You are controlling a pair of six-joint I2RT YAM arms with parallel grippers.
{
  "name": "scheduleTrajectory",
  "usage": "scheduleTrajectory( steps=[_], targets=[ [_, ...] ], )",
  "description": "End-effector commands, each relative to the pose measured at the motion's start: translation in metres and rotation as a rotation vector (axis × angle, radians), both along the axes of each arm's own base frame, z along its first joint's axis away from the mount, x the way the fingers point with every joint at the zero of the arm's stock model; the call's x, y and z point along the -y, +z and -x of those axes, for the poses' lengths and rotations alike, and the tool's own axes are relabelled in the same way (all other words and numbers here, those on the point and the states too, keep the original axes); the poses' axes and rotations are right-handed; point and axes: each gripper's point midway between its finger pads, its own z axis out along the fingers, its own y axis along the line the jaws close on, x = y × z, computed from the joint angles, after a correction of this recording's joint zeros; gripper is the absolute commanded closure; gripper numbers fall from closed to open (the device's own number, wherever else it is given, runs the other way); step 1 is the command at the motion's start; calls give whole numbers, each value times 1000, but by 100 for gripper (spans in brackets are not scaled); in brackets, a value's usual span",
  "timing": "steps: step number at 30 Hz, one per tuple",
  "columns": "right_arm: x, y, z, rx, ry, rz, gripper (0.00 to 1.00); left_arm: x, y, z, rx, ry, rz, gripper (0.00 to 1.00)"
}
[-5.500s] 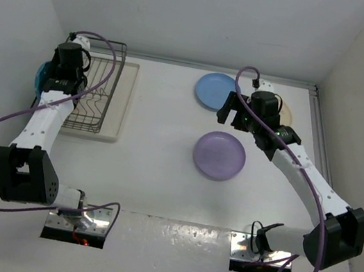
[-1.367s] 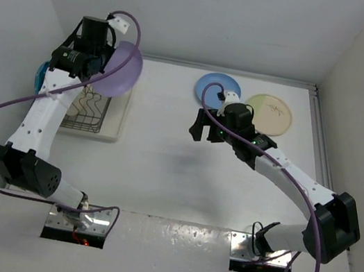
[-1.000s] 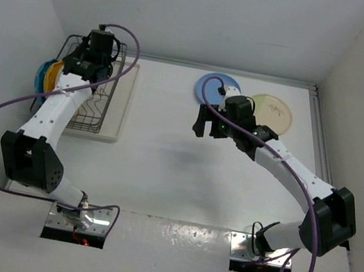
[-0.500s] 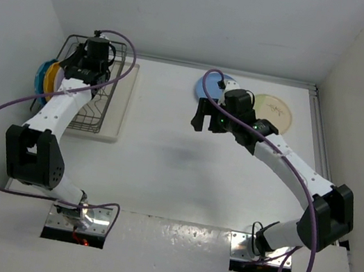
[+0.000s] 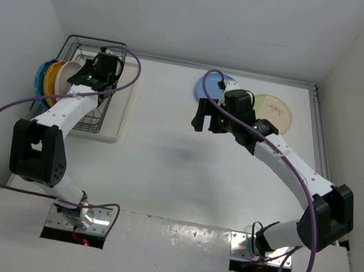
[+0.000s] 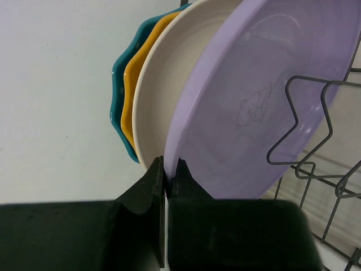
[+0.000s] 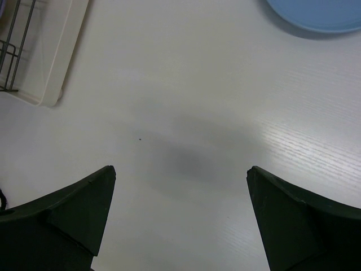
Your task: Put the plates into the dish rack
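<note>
Left wrist: gripper point(image 6: 169, 167) seemingly astride plate point(image 6: 254, 113)

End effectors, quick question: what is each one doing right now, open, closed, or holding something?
Left end effector: closed on the rim of the lavender plate.
Right end effector: open, holding nothing.

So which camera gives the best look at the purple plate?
The left wrist view: the lavender plate fills it, upright in the dish rack, its rim pinched by the left gripper. The top external view barely shows it; the right wrist view not at all.
</note>
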Motion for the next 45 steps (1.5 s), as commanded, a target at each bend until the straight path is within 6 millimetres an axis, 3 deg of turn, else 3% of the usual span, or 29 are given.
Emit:
scheduleTrajectory(
  steps=[1,5,9,13,18,24,28,29,32,33,35,36,39,42,44,45],
  targets=[
    [0,14,-5,49,-3,-10,0,-12,-14,17,-102,63,-45,93],
    [4,11,-5,42,-18,-8,0,-13,-26,22,-144,61,-19,77],
    [19,7,-12,16,-88,-15,0,-20,-25,19,-155,70,10,61],
    [36,3,-17,-8,-148,-2,0,-21,-11,6,-124,49,95,39],
    [54,-1,-20,-27,-191,13,0,-14,6,0,-90,9,173,33],
    [88,3,-35,-31,-308,-4,0,-4,41,-6,-22,-47,226,31],
    [150,1,-54,-83,-497,-16,0,1,71,-5,33,-93,249,26],
    [179,-2,-60,-98,-586,-28,0,3,75,-7,44,-104,256,24],
    [199,-13,-60,-147,-655,-62,0,11,94,-9,92,-163,280,21],
    [216,-16,-62,-154,-701,-77,0,14,101,-9,112,-188,295,21],
    [223,-28,-60,-168,-719,-68,0,16,103,-9,117,-215,310,19],
    [238,-30,-60,-171,-760,-74,0,20,108,-7,123,-244,315,18],
    [249,-42,-62,-200,-795,-85,0,38,113,-8,121,-362,367,17],
    [238,-49,-71,-212,-753,-116,1,69,111,-8,88,-539,473,16],
    [233,-52,-86,-202,-737,-116,3,86,102,0,18,-621,526,16],
    [230,-44,-98,-168,-717,-113,4,93,99,1,-1,-658,548,16]
  ],
)
